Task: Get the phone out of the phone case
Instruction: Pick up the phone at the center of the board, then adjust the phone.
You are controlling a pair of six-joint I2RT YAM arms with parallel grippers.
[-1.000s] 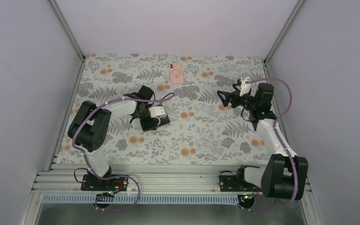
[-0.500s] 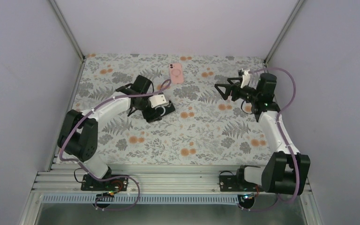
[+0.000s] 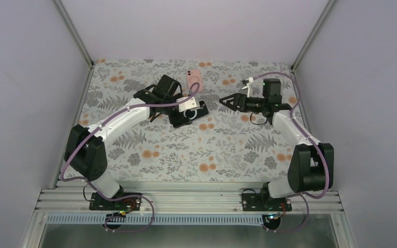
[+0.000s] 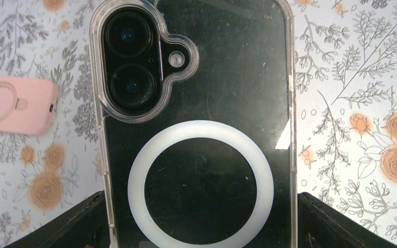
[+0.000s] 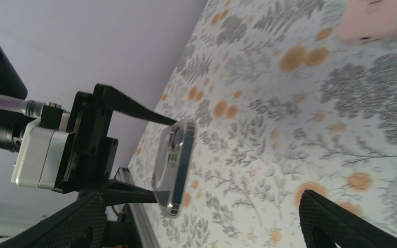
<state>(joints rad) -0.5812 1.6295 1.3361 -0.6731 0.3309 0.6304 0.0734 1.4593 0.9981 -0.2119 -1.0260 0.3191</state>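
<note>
A black phone in a clear case with a white ring is held in my left gripper, which is shut on its lower end. In the top view the phone is held above the table's far middle by the left gripper. My right gripper is open and empty, pointing left at the phone with a small gap between them. In the right wrist view the cased phone shows edge-on, the left gripper behind it, ahead of the open right gripper.
A pink case with a ring lies at the far middle of the floral table, partly behind my left arm. It also shows in the left wrist view and the right wrist view. Enclosure walls stand on both sides.
My left arm has carried the cased phone up and to the right, toward the far middle. My right gripper has swung left toward the phone and stayed open.
</note>
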